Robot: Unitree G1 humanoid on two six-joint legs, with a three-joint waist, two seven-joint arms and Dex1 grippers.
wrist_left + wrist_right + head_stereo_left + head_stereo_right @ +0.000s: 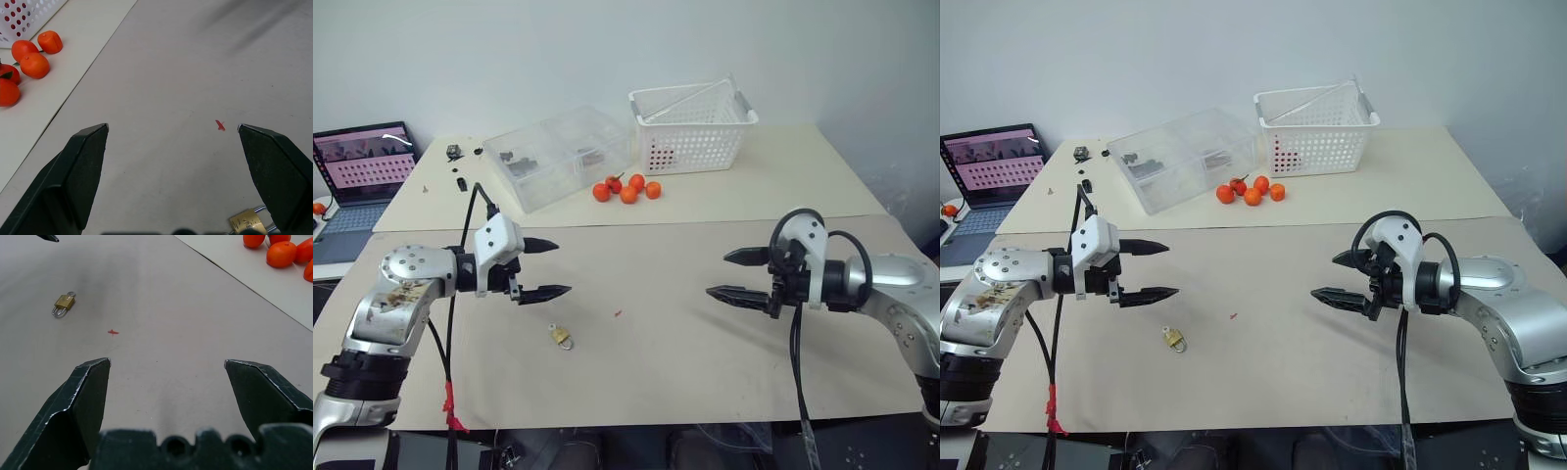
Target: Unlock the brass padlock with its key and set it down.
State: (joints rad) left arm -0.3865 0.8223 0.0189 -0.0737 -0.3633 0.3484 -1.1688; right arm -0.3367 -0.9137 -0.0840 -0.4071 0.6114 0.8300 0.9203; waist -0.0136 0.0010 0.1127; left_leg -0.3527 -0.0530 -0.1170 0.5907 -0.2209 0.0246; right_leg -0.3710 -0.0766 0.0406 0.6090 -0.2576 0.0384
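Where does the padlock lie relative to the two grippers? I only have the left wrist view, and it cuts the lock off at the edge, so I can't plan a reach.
Observer: The brass padlock lies flat on the table, below and just past the left gripper, much nearer to it than to the right gripper.
Operator: Is either gripper holding anything?
Observer: No. Both are open and hover above the table, tips pointing toward each other.
Operator: Do you see a key?
Observer: I cannot make one out; the right wrist view shows the lock body and its silvery shackle, nothing clearly a key.
Operator: What's behind the fruits?
Observer: A white basket and a clear plastic box.
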